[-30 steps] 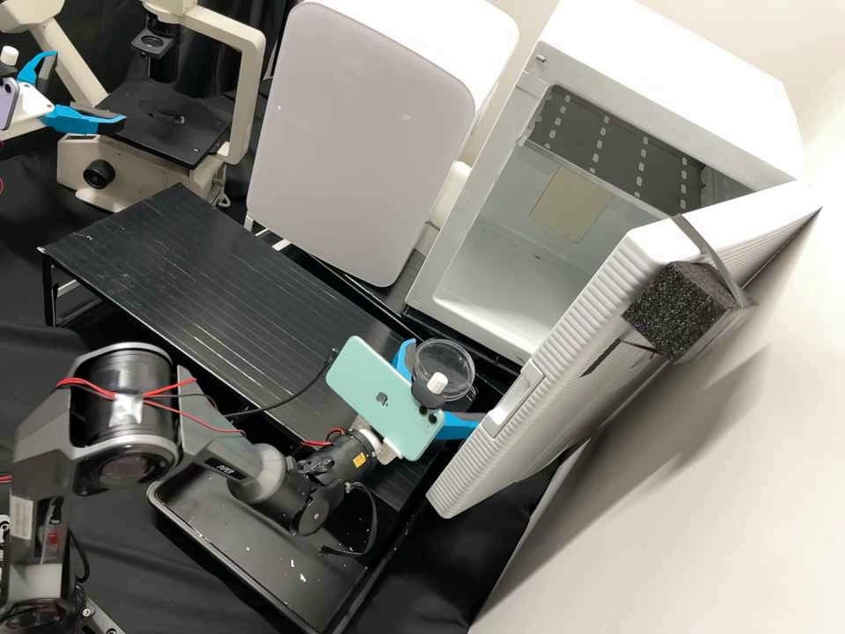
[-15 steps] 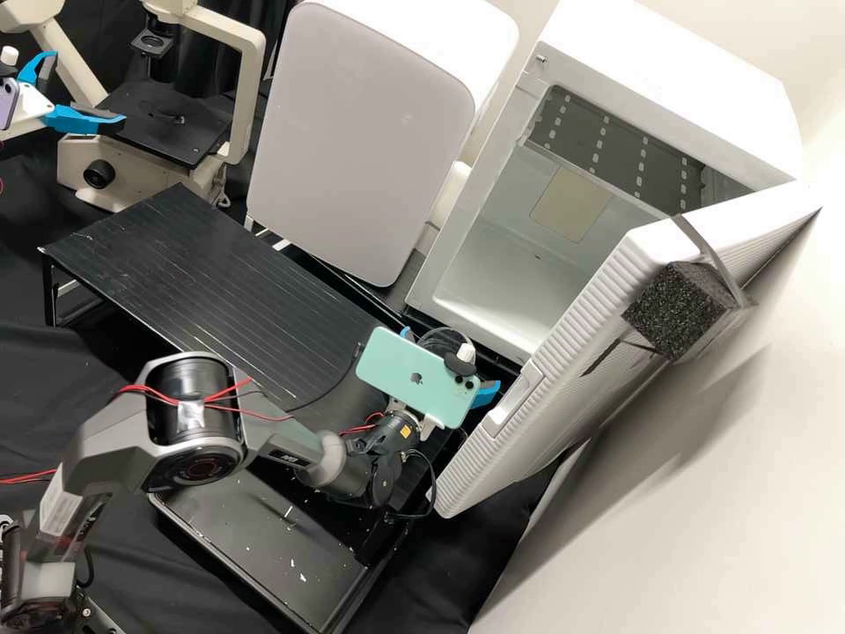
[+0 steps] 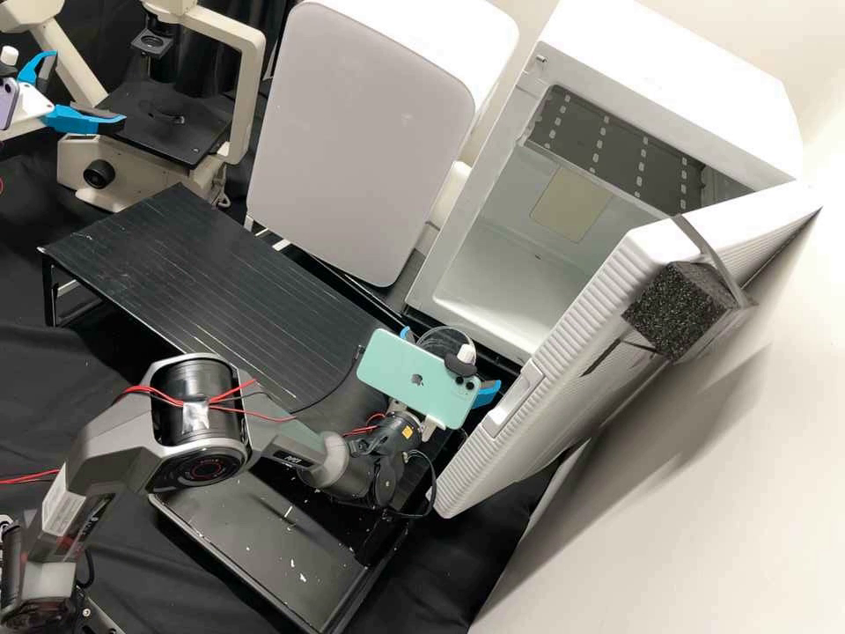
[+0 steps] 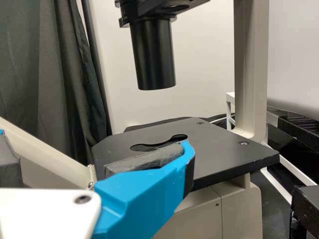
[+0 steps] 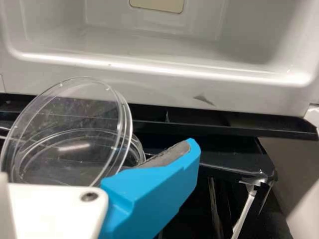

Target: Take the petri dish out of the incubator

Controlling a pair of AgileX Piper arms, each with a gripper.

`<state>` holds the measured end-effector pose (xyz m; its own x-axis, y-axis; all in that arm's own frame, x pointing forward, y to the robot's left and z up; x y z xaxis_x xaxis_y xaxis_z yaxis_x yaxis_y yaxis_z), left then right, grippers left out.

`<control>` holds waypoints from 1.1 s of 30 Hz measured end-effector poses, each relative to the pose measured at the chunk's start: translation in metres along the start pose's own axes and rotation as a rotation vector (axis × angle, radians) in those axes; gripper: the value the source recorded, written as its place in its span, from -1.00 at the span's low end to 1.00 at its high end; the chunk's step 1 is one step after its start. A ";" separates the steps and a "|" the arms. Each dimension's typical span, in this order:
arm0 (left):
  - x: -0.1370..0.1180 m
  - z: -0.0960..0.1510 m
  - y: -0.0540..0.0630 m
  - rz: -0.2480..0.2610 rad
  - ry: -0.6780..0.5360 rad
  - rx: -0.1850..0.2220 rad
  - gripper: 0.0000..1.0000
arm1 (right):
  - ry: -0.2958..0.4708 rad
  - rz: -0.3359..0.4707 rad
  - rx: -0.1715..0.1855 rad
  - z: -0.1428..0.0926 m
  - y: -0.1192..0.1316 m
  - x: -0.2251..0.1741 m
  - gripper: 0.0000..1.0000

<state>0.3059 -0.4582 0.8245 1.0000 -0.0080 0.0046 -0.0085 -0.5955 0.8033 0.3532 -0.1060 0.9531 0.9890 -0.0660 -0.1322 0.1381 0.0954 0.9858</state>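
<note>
The white incubator [image 3: 495, 286] stands open, its door [image 3: 598, 326] swung aside. Just outside its opening, my right gripper [image 3: 449, 361] is open around the clear petri dish [image 3: 447, 338], partly hidden by the mounted phone. In the right wrist view the petri dish [image 5: 75, 154], its lid [image 5: 65, 114] tilted up, lies against one blue finger's pad at my right gripper [image 5: 94, 154]; the other finger is hidden. The incubator's floor lip [image 5: 174, 69] is just beyond. My left gripper [image 3: 85, 88] is open and empty beside the microscope; the left wrist view shows the left gripper [image 4: 94, 144] before the microscope stage.
The black slatted table [image 3: 202, 273] runs along the front of a closed white appliance [image 3: 356, 141]. The microscope stage [image 3: 167, 119] is at the back left. A black tray [image 3: 255, 546] lies below the right arm. Black foam [image 3: 678, 308] is strapped on the incubator door.
Over the last second my right gripper has shifted right and towards the incubator around the petri dish, then nearly stopped. The phone now covers more of the dish. My left gripper has kept still.
</note>
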 end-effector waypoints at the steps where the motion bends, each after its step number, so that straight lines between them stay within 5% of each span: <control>1: 0.000 0.000 0.000 0.000 0.000 0.000 1.00 | 0.003 0.001 0.000 0.000 0.000 0.000 -1.00; 33: 0.000 0.000 0.000 0.000 0.000 0.000 1.00 | 0.052 0.012 0.022 0.001 -0.003 -0.007 -1.00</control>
<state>0.3059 -0.4582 0.8245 1.0000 -0.0080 0.0046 -0.0085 -0.5955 0.8033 0.3457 -0.1068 0.9509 0.9921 -0.0134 -0.1247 0.1253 0.0736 0.9894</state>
